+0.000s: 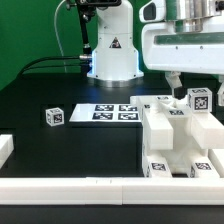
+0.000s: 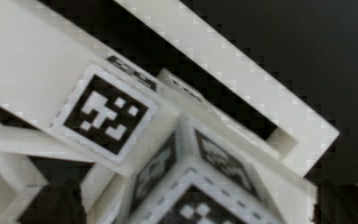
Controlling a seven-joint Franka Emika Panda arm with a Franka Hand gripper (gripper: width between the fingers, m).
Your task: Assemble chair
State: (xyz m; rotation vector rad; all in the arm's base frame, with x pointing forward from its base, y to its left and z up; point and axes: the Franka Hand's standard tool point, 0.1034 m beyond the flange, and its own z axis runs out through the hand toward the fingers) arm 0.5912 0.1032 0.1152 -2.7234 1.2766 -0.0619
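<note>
Chair [image 1: 172, 135], part-built white stack, sits on black counter [image 1: 60, 150] at exterior view's right, near marker board [image 1: 115, 111]. Hand [image 1: 188, 84] hangs just above its tagged top; spread or pinching, cannot tell. Loose tagged block [image 1: 54, 115] well apart.

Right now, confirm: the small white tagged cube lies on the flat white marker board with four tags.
Wrong. The exterior view shows the small white tagged cube on the black table, to that view's left of the flat white four-tag marker board and apart from it.
</note>
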